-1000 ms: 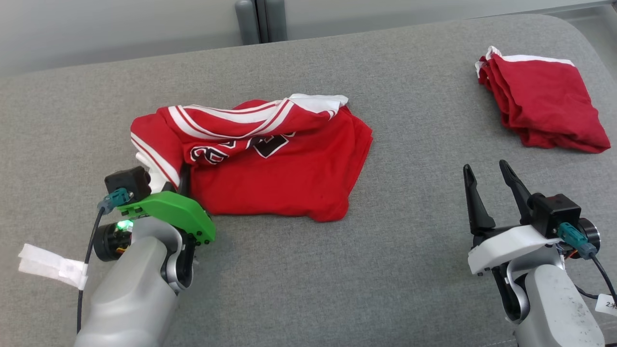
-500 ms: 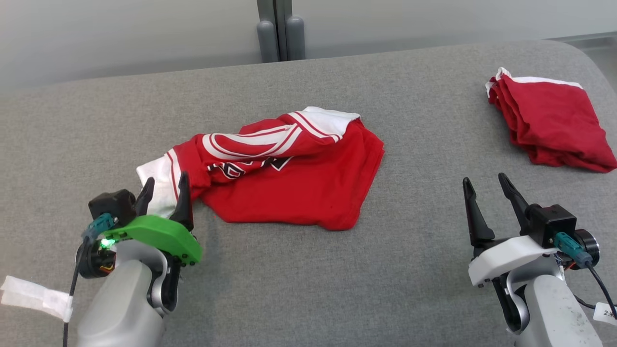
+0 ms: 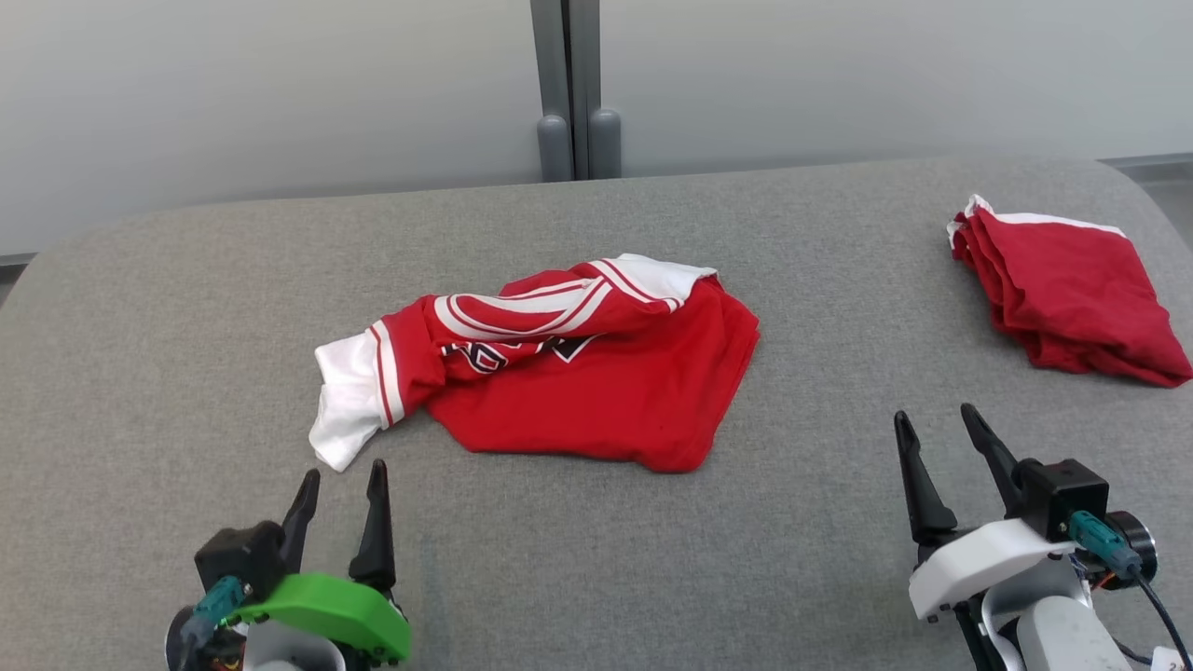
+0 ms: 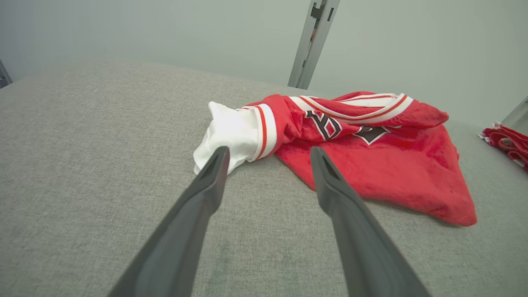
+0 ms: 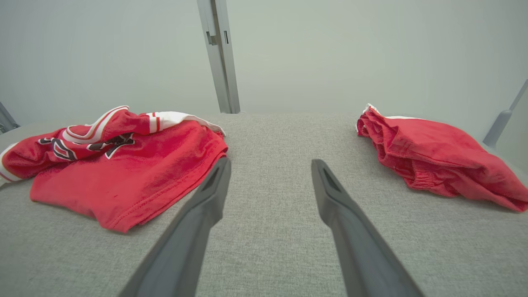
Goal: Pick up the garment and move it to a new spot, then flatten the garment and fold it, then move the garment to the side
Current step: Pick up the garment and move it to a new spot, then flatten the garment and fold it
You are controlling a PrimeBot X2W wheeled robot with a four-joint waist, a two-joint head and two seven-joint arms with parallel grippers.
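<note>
The garment is a bright red jersey with white, red-striped sleeves, lying crumpled in the middle of the grey surface. One white sleeve sticks out at its left end. My left gripper is open and empty, just short of that sleeve. In the left wrist view the garment lies beyond my open left gripper, whose left fingertip overlaps the white sleeve. My right gripper stands open and empty at the lower right, apart from the garment.
A darker red folded cloth with a white edge lies at the far right of the grey padded table. A grey post stands behind the table against a pale wall. The cloth also lies right of my right gripper.
My left gripper has let go of the garment's left side, opened and drawn back toward me. The white sleeve now lies crumpled. The camera has tilted up; the right gripper stays open.
</note>
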